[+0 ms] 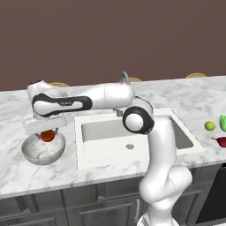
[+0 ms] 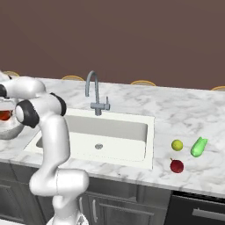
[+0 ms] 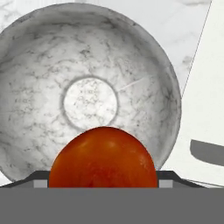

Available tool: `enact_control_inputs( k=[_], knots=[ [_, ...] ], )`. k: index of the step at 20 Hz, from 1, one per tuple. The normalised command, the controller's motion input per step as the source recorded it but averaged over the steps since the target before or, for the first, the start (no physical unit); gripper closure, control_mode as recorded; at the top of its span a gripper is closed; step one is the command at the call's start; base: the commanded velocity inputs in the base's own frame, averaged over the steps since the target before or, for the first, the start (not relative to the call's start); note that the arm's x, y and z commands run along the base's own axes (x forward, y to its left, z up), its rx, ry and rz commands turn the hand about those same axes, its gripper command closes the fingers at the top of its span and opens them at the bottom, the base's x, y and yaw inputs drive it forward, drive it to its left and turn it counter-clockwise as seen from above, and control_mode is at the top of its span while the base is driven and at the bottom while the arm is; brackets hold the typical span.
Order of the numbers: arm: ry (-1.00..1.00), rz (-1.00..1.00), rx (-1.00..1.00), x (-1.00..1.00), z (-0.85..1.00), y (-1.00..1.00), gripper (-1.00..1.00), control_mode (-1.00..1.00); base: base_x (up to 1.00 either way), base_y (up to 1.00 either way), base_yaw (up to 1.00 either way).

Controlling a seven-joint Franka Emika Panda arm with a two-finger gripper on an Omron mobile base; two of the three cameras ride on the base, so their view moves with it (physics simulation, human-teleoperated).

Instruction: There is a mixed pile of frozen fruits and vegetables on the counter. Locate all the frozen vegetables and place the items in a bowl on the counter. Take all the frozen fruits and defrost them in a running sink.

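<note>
Gripper [image 1: 47, 133]: fingers mostly hidden behind the tomato [image 3: 103, 158], closed on it, directly above the bowl [image 1: 31, 154].
Bowl: shallow, round, mottled grey metal; at 9 o'clock of the sink [image 1: 101, 154].
Pepper [image 1: 223, 123]: cut off by frame edge.
Lime [image 2: 177, 145]: smooth ball, on counter [image 2: 176, 110].

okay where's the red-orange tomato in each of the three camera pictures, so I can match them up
Left base view: the tomato sits at left, between the gripper fingers, just above the bowl.
Right base view: a sliver of it at the far left edge, behind the arm, over the bowl.
Hand view: bottom centre, large, above the bowl.
Shared landmark: the grey mottled bowl, left of the sink.
</note>
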Motion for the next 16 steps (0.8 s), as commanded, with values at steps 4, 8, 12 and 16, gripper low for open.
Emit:
enact_control_inputs(
  k=[4,8,12,16],
  knots=[
    [0.06,-0.03,0.0,-0.15,-0.39,0.04,1.0,-1.0,0.0,0.0,0.0],
    [0.13,-0.07,0.04,-0.42,-0.46,-0.34,1.0,-1.0,0.0,0.0,0.0],
    [0.02,-0.12,0.14,-0.25,-0.58,-0.8,1.0,-1.0,0.0,0.0,0.0],
    [-0.05,-0.04,0.07,-0.07,-0.3,-0.21,1.0,-1.0,0.0,0.0,0.0]
  ],
)
